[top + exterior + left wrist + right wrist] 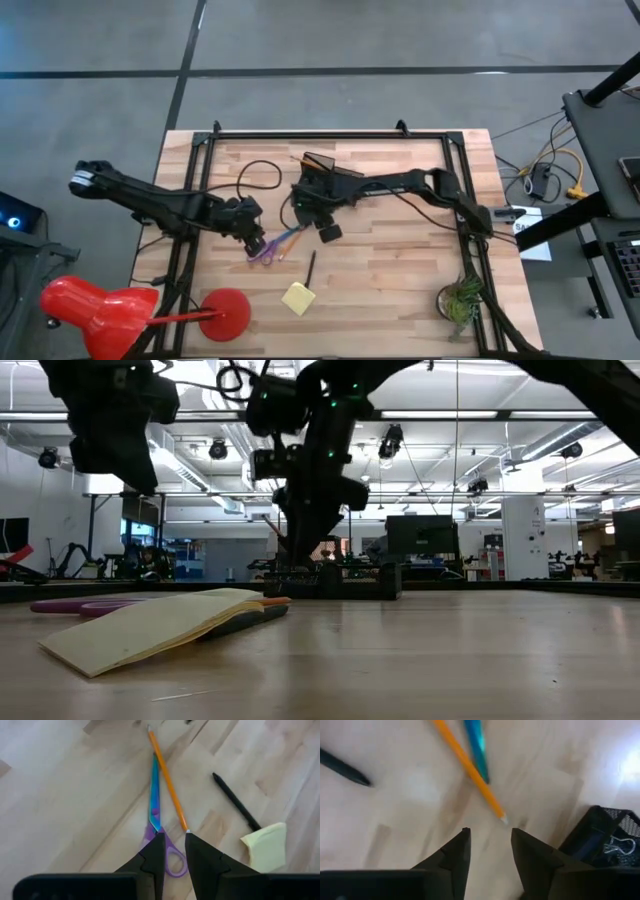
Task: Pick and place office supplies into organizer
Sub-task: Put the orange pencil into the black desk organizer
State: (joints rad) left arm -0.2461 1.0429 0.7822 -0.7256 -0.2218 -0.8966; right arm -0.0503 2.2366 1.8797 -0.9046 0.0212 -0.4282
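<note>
Left hand (174,842) hangs part-open, empty, over the scissors (157,827) mid-surface; straddle the purple handle, not the orange pencil (167,780) alongside. Right hand (490,840) open, empty, beside the organizer (605,837) toward the far edge.

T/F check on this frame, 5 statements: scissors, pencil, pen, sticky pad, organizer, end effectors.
1. The left end effector is open over the handle of the purple-handled scissors. True.
2. The orange pencil lies beside the scissors on the table. True.
3. The yellow sticky-note pad is already inside the organizer. False: it lies on the wood near the table's front edge.
4. The right end effector is shut on the black pen. False: it is open and empty, above the pencil's tip; the pen lies loose on the table.
5. A metal clip sits in the organizer. True.
</note>
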